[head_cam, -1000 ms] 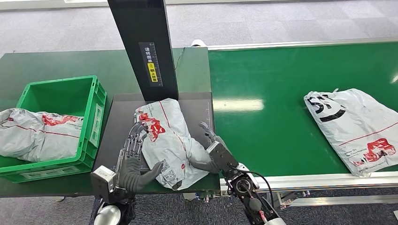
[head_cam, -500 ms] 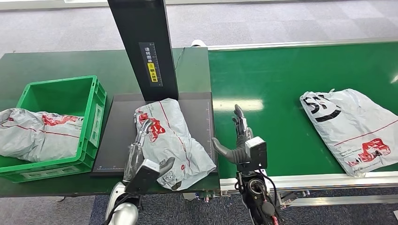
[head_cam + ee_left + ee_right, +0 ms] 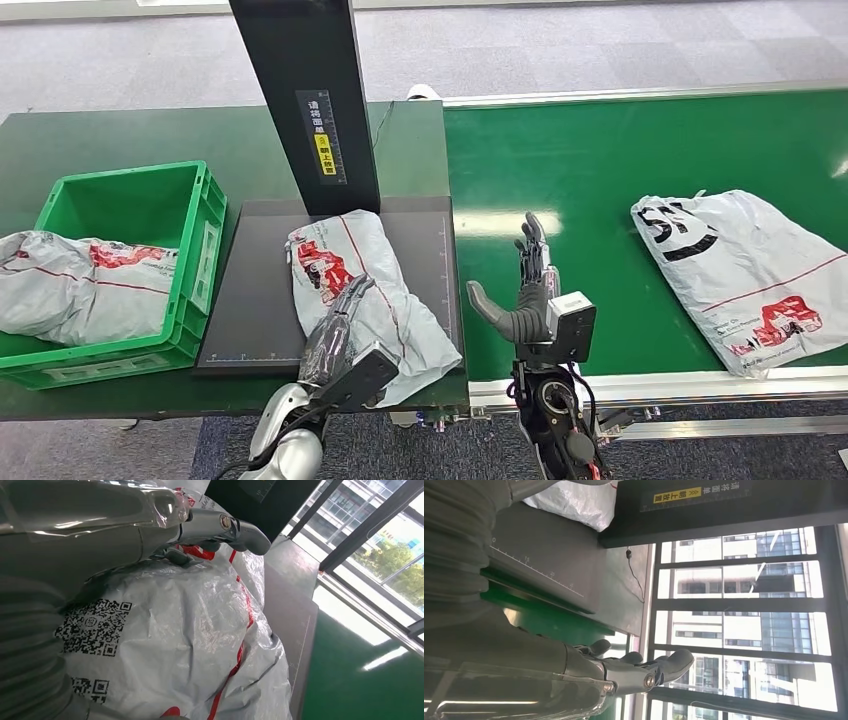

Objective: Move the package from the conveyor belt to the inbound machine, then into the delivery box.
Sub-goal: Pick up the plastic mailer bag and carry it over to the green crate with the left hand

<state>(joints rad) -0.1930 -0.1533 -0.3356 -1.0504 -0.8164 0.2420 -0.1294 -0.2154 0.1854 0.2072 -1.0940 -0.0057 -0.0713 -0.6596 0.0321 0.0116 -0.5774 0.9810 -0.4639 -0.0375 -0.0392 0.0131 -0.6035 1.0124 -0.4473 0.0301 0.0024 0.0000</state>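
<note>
A grey plastic package (image 3: 370, 285) with red print lies on the black plate (image 3: 255, 300) of the inbound machine, at the foot of its dark column (image 3: 305, 100). My left hand (image 3: 340, 335) rests flat on the package's near half with its fingers stretched out; in the left wrist view the fingers (image 3: 220, 525) lie along the crinkled package (image 3: 200, 645) without closing on it. My right hand (image 3: 525, 295) stands upright and open over the green conveyor belt (image 3: 600, 160), clear of the package. In the right wrist view its fingers (image 3: 639, 672) hold nothing.
A green delivery box (image 3: 205, 235) stands left of the plate with another grey package (image 3: 80, 285) in it. A second package (image 3: 745, 275) lies on the belt at the right. The belt's metal rail (image 3: 700, 385) runs along the near edge.
My right hand has let go of the package's right side and risen upright over the belt. My left hand has slid from the package's left edge onto its top. The belt package has drifted left.
</note>
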